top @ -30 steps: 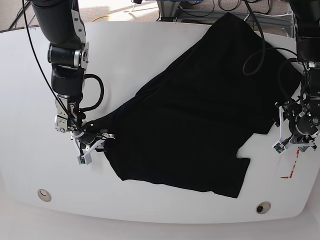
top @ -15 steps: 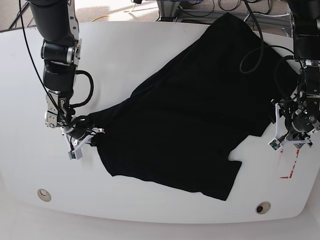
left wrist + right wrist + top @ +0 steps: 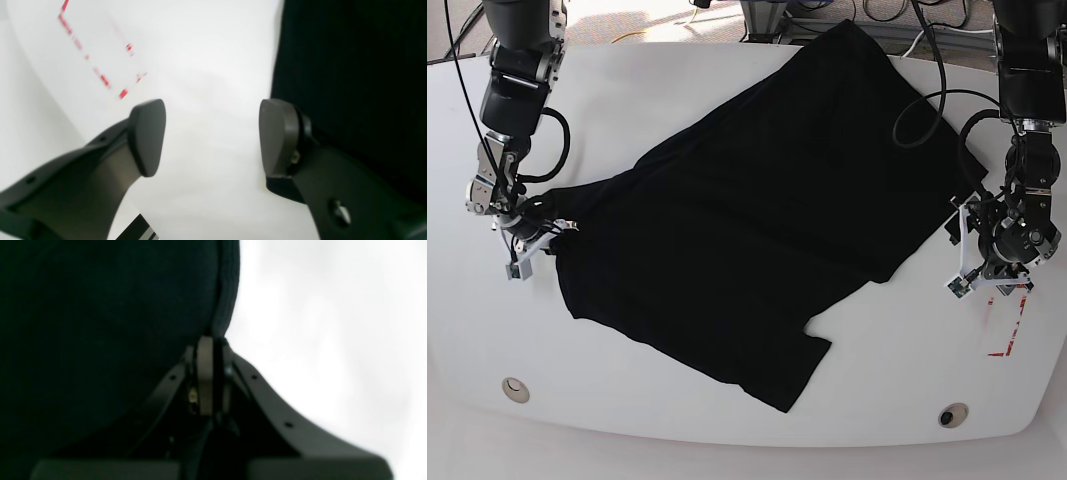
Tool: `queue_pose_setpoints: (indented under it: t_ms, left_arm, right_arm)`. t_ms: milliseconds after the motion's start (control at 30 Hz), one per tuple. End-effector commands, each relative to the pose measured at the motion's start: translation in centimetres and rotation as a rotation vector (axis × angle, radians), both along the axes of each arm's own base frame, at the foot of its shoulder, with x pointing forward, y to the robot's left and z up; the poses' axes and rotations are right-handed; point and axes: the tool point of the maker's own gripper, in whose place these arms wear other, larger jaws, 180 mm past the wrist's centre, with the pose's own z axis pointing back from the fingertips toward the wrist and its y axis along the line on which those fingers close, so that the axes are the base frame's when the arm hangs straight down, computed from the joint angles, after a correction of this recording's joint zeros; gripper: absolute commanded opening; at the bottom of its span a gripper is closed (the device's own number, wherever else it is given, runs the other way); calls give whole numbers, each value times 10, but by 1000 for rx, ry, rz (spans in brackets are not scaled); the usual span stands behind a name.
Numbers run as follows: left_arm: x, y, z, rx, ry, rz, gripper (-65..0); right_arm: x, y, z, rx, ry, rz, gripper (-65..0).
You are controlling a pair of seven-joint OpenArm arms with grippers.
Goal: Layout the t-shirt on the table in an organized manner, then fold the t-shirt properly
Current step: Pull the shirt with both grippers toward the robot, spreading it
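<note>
The black t-shirt (image 3: 747, 210) lies spread diagonally across the white table (image 3: 677, 90), one corner pulled out toward the left. My right gripper (image 3: 549, 233) is at the left of the base view, shut on that corner. Its wrist view shows the jaws of the right gripper (image 3: 211, 373) pinched together on the hem of the t-shirt (image 3: 100, 323). My left gripper (image 3: 983, 284) hovers at the right, open, just off the shirt's right edge. In its wrist view the left gripper (image 3: 213, 136) holds nothing over bare table (image 3: 206, 66), with the t-shirt (image 3: 350, 66) beside one finger.
Red tape (image 3: 1009, 330) marks the table near the left gripper, and the red tape (image 3: 100, 76) also shows in the left wrist view. Two small round holes (image 3: 515, 389) (image 3: 953, 414) sit near the front edge. Cables and a frame lie beyond the far edge.
My right gripper has moved left and a little back with the shirt's corner in it, dragging the whole shirt leftward. The shirt's right edge has drawn away from the left gripper, which has barely moved.
</note>
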Motion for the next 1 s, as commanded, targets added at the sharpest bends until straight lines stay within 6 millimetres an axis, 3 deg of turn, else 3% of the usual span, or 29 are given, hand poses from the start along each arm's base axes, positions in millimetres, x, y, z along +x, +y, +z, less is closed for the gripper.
queue_pose_setpoints:
  t_ms: [0,300,567,700,967]
  left_arm:
    - [8,-2,12,19,-31,-25,-251]
    - [-5,-38,-7,-14,4,-99,-251]
    - [-26,-64,-17,-48,14,-145,-251]
    - [-35,-64,-19,-52,19,-145,-250]
    - [-42,-28,-14,-75,-11,-12,-249]
  right_arm:
    - [-8,-22,14,-74,10,-11,-650]
    - [-44,-28,25,-167,29,10,-650]
    - [-44,-18,33,-174,8,21,-642]
    - [-44,-18,33,-175,7,22,-574]
    - [-41,-15,35,-176,-1,28,-419]
